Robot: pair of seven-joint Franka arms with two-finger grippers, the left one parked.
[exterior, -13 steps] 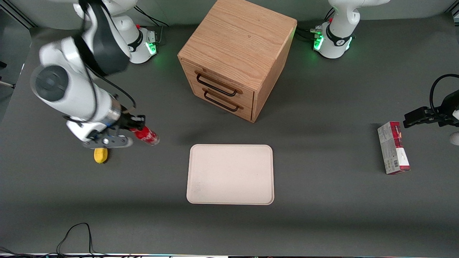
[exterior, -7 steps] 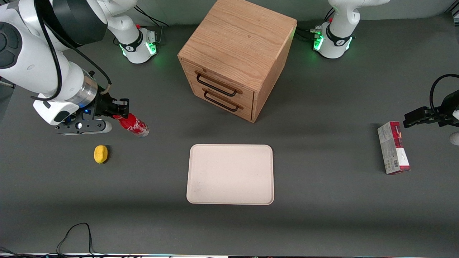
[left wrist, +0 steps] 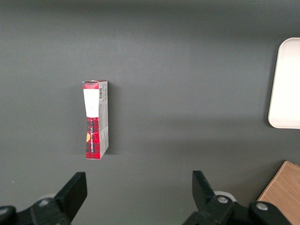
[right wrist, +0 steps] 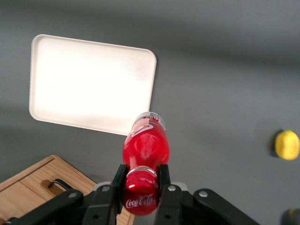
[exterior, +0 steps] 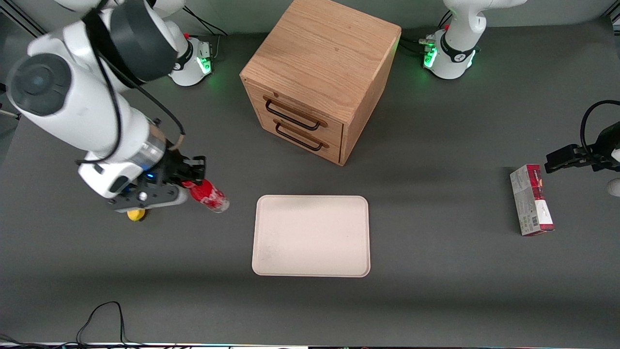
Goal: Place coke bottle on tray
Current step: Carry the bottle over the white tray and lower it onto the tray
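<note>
Aloft, gripper (right wrist: 139, 183) clamps the coke bottle (right wrist: 146, 145), seemingly short of the tray (right wrist: 89, 84).

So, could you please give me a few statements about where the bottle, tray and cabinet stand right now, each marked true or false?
1. The gripper is shut on the coke bottle, holding it by the neck below the cap. True.
2. The coke bottle already rests on the tray. False: it is in the air, toward the working arm's end of the table, short of the tray's rim.
3. The tray has nothing on it. True.
4. Both drawers of the wooden cabinet are pulled open. False: both are closed.
5. A yellow object lies on the table. True.
</note>
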